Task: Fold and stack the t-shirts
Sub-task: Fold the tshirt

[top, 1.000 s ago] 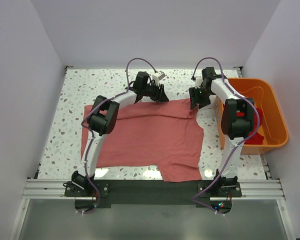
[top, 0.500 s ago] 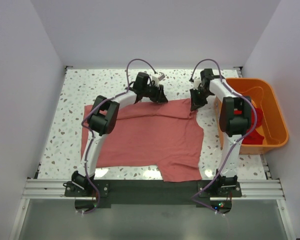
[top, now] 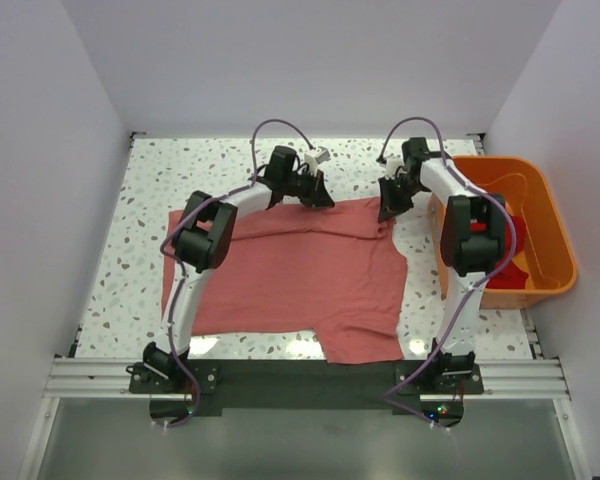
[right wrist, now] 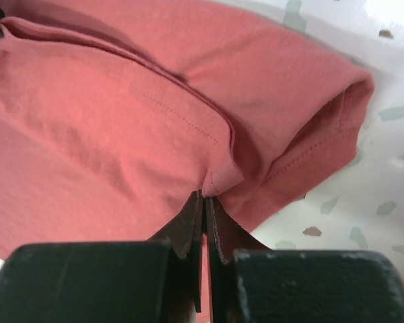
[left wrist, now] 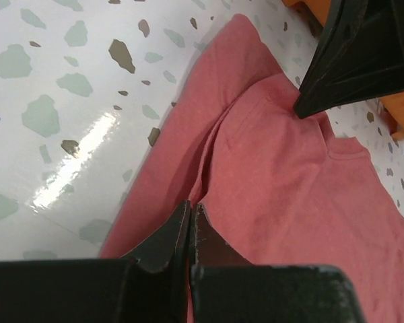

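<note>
A salmon-pink t-shirt [top: 300, 270] lies spread flat over the middle of the table. My left gripper [top: 323, 200] is down at its far edge, left of the collar. In the left wrist view its jaws [left wrist: 190, 208] are shut, pinching a raised fold of the pink cloth [left wrist: 289, 182]. My right gripper [top: 387, 212] is at the shirt's far right corner. Its jaws [right wrist: 204, 196] are shut on a small pucker of cloth [right wrist: 108, 121] beside the folded-over sleeve [right wrist: 323, 134]. A brighter red t-shirt [top: 513, 272] lies crumpled in the tub.
An orange plastic tub [top: 550, 220] stands at the table's right edge, close to my right arm. White walls close in the table at the back and on both sides. Bare speckled tabletop [top: 150, 190] shows left of and behind the shirt.
Both grippers have closed from open onto the far edge of the pink shirt. The right gripper shifted slightly toward the shirt's corner. The shirt itself still lies flat.
</note>
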`<state>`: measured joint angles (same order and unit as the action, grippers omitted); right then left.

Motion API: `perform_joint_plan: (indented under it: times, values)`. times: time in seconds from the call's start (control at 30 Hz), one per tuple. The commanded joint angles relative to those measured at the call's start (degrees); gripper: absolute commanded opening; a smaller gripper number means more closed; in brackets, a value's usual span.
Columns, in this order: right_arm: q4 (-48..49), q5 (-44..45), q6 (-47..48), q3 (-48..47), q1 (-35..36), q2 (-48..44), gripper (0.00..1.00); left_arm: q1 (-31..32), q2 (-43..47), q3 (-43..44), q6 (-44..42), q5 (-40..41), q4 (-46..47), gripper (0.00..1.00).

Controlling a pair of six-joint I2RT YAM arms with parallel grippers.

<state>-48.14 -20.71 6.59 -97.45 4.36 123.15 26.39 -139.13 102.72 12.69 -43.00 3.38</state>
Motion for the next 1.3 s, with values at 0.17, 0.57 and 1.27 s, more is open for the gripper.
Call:
perform_joint_plan:
  times: [0.17,0.57,1.27]
  values:
    - [-0.11,-3.63,8.43,5.25,-0.32,-10.3,0.0,0.06,11.51,-9.81,-2.58,-5.95,6.91,0.0]
    - [-4.94,-8.56,24.69,13.95,-0.32,-14.87,0.0,1.03,19.86,-24.49,-11.27,-12.37,3.57,0.0]
    - [-14.1,-11.21,31.34,6.85,1.0,-15.41,0.46,-7.12,40.86,-39.08,-26.5,-11.58,-14.27,0.38]
